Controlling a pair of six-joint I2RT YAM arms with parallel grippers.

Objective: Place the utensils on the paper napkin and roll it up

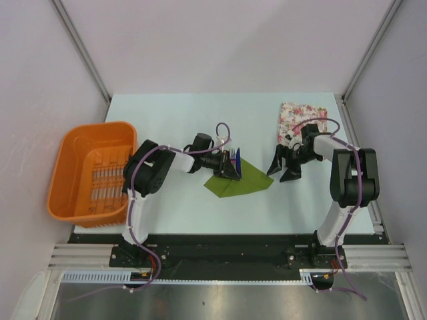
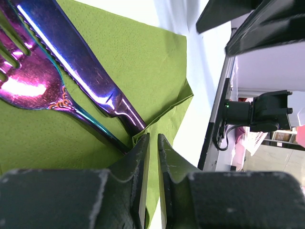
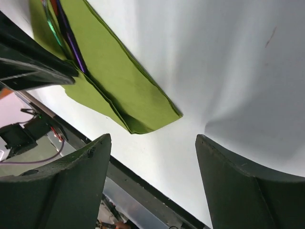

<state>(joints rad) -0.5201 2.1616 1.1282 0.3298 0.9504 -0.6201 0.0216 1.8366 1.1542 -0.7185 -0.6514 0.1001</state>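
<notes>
Paper napkin (image 1: 245, 181): olive-green, partly folded, table (image 1: 173, 120) centre.
Utensils (image 1: 237, 162): knife (image 2: 76, 62) and fork (image 2: 28, 86) side by side on the napkin — purple-blue sheen.
Left gripper (image 2: 152, 143): closed on a raised napkin fold.
Right gripper (image 3: 152, 138): jaws spread wide, just right of the napkin corner.
Basket (image 1: 90, 173): orange, far left.

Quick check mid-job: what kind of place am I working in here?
Likely a lab robot cell, not a kitchen: plain white walls on metal framing, a base rail at the near edge, a pale table.
</notes>
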